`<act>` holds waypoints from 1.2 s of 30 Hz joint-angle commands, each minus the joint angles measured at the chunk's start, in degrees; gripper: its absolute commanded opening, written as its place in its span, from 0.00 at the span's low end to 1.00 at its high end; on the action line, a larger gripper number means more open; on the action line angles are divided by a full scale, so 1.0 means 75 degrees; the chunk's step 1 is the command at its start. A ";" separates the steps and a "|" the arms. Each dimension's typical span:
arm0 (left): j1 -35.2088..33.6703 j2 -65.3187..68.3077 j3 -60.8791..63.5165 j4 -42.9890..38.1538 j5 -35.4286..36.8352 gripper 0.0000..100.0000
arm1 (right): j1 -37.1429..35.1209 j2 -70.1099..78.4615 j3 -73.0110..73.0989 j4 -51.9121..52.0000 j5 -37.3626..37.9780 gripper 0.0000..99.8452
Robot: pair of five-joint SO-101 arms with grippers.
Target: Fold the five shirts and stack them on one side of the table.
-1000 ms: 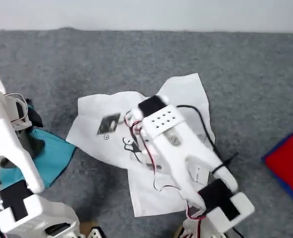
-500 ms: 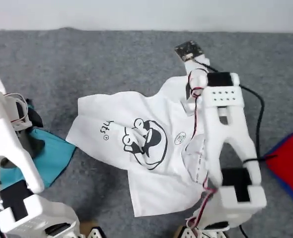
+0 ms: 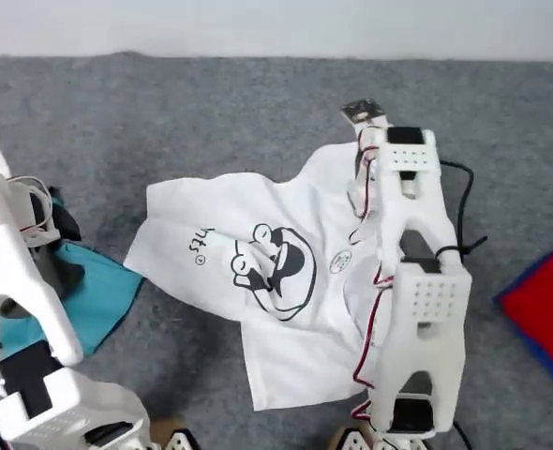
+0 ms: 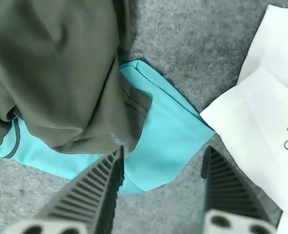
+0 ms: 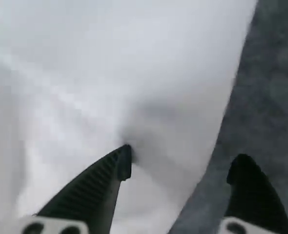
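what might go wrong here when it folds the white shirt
The right hand is open astride the edge of the white printed t-shirt, one tip on cloth, the other over the grey carpet; closing may catch only a thin hem and slip. The shirt lies rumpled, so a fold may come out uneven. Its corner meets the teal shirt, which a pull might drag.

High: we look steeply down from the near side over the grey felt-covered table (image 3: 164, 112) | Left wrist: close above the turquoise cloth shirt (image 4: 168, 141) at left, we share with high the left edge of the white printed cotton shirt (image 4: 261, 112) | Right wrist: we face down very near that shirt's far right edge
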 commanded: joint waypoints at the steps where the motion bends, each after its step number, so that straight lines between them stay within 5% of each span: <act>1: 0.0000 -0.0399 -0.0018 0.0223 -0.0059 0.25 | 0.0311 0.0709 -0.1852 0.0615 -0.0035 0.13; 3: 0.0000 -0.0399 -0.0018 0.0223 -0.0059 0.25 | 0.0393 0.1166 -0.2637 0.0850 -0.0047 0.01; 17: -0.0047 -0.0387 -0.0018 0.0223 -0.0059 0.25 | 0.0498 0.2690 -0.6670 0.1495 0.0457 0.01; 25: -0.0059 -0.0399 -0.0018 0.0223 -0.0059 0.25 | 0.1119 0.2432 -0.7291 0.0369 0.0973 0.01; 31: -0.0059 -0.0399 -0.0018 0.0234 -0.0059 0.25 | 0.1635 0.2479 -0.6927 -0.0053 0.0961 0.21; 36: -0.0035 -0.0399 -0.0006 0.0234 -0.0059 0.25 | 0.1612 0.2456 -0.6810 0.0662 0.0973 0.23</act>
